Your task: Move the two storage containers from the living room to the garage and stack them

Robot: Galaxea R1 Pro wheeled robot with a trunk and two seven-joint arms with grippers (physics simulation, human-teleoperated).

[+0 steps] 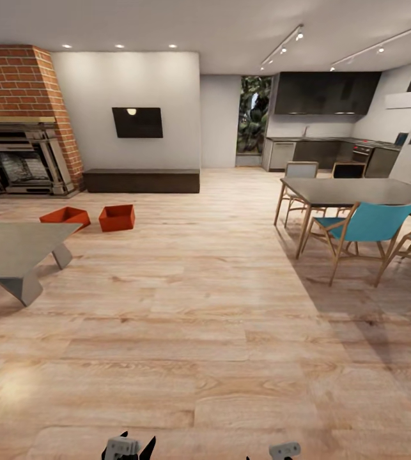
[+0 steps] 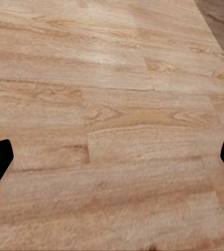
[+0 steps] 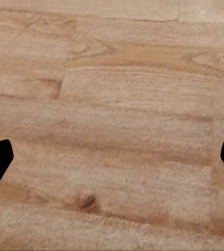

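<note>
A: Containers not picked up yet, I'm at the approach step. Left gripper [image 2: 112, 162] and right gripper [image 3: 112, 162] both spread wide, empty, over plank floor [image 1: 218, 332]

B: Where are the bins?

A: Far left, past grey table [image 1: 13, 249], near fireplace [image 1: 20, 153]: left container [image 1: 65, 217], right container [image 1: 117, 218] just beside. Right one looks empty, left I can't tell. Next I'd drive over

The head camera looks forward and slightly down from standing height across the living room, toward the brick fireplace [image 1: 23, 118], the black TV [image 1: 137, 122] and the far kitchen. Both wrist cameras face steeply down, close over the light wood plank floor [image 1: 218, 332], the surface all three views share.
</note>
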